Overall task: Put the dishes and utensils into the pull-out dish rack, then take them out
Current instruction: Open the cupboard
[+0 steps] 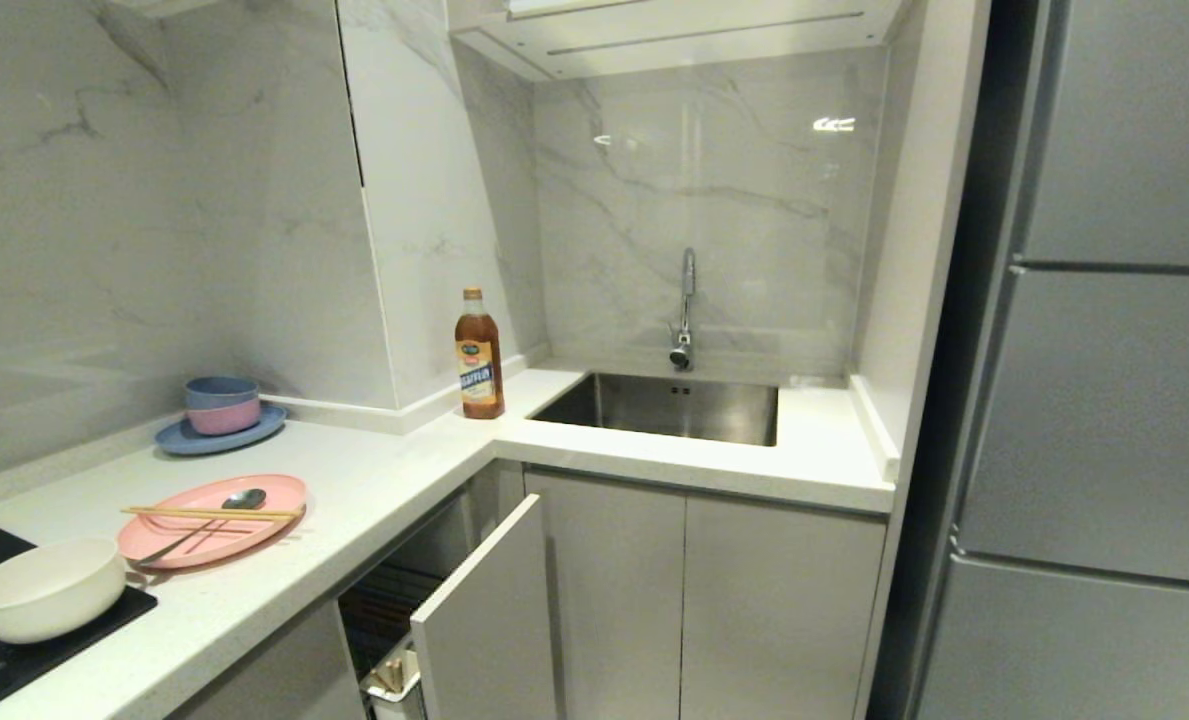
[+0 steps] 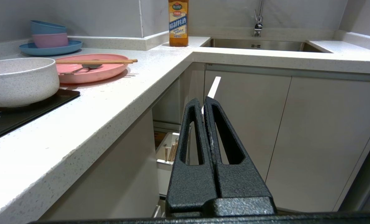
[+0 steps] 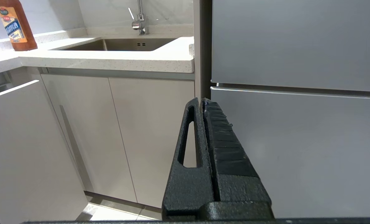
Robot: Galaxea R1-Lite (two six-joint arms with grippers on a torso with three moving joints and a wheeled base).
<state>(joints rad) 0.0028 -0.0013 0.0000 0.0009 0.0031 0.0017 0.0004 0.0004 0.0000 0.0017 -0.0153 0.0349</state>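
Observation:
A cream-white bowl [image 1: 46,588] [image 2: 18,80] stands on the black cooktop at the counter's near left. Beyond it lies the oval pink plate [image 1: 212,521] [image 2: 93,67], with the wooden chopsticks [image 1: 209,513] [image 2: 94,61] laid across it and the metal spoon [image 1: 204,522] [image 2: 82,68] on it. Under the counter the pull-out dish rack stands partly out, showing its pale grey front [image 1: 489,620] and white caddy [image 1: 394,682] [image 2: 166,155]. My left gripper [image 2: 202,100] is shut and empty, low in front of the rack. My right gripper [image 3: 202,101] is shut and empty before the cabinets and fridge.
A stack of blue and pink bowls on a blue plate [image 1: 221,412] sits at the back left. A brown bottle [image 1: 479,355] stands at the counter corner beside the steel sink [image 1: 669,405] with its tap [image 1: 686,310]. A tall grey fridge [image 1: 1104,400] fills the right.

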